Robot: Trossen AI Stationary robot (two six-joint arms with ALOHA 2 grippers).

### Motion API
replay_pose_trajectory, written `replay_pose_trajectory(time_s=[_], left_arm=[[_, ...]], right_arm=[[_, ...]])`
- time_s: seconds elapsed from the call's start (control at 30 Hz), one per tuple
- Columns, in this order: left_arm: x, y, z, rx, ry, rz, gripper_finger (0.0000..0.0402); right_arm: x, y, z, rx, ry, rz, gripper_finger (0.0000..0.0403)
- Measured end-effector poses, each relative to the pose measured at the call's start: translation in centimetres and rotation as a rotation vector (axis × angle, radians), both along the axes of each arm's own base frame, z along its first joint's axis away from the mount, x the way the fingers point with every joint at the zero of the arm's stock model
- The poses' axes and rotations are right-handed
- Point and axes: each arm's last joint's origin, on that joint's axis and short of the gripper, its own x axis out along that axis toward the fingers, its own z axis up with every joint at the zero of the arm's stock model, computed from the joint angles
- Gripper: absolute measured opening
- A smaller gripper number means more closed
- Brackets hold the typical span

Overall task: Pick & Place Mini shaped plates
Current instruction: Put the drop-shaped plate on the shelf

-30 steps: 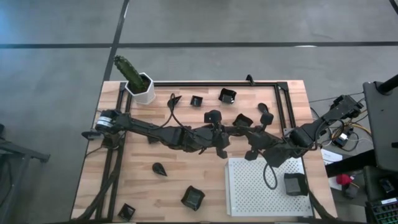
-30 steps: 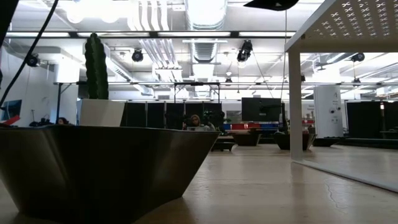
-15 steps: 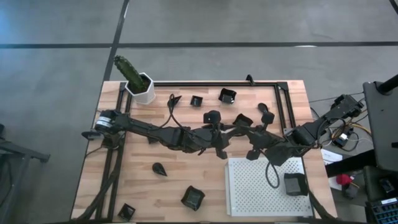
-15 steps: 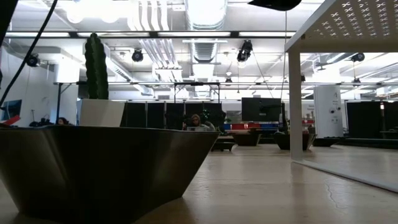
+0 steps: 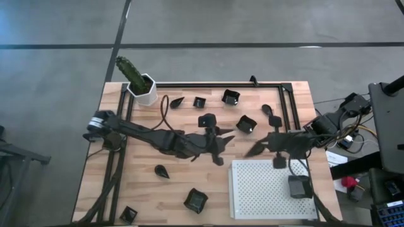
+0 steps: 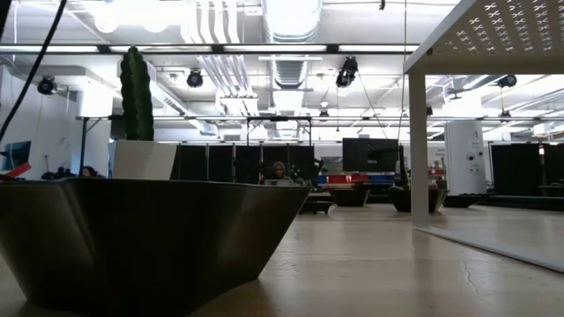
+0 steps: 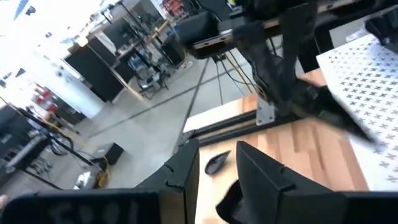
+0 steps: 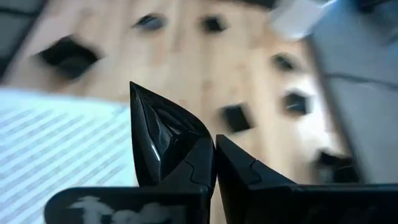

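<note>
Both arms separated after the handover: your left hand point(image 5: 222, 140) stood open and empty; your right hand point(image 8: 214, 155), shut on a teardrop plate point(image 8: 163, 134), neared the perforated tray point(image 5: 268, 189).

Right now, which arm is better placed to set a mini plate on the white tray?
Right. The right gripper is shut on a teardrop plate and sits just beside the white tray. The left gripper is open and farther from the tray.
</note>
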Motion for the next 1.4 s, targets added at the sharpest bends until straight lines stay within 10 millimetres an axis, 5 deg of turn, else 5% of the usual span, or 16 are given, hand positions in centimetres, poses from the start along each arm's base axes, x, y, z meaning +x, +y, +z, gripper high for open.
replay_pose_trajectory(time_s=[0.27, 0.5, 0.73, 1.4], left_arm=[[-0.9, 0.2, -0.3, -0.068, 0.062, 0.019, 0.0102], [-0.8, 0.2, -0.3, -0.104, 0.057, 0.003, 0.0103], [-0.8, 0.2, -0.4, -0.117, 0.053, 0.004, 0.0104], [-0.8, 0.2, -0.4, -0.12, 0.052, 0.005, 0.0104]], right_arm=[[-0.6, 1.2, -0.2, 0.248, 0.23, 0.321, 0.0008], [0.2, 2.4, -2.4, 0.271, 0.378, 0.482, 0.0008], [1.4, 3.9, -4.7, 0.337, 0.479, 0.576, 0.0008], [1.7, 4.5, -6.5, 0.331, 0.548, 0.624, 0.0025]])
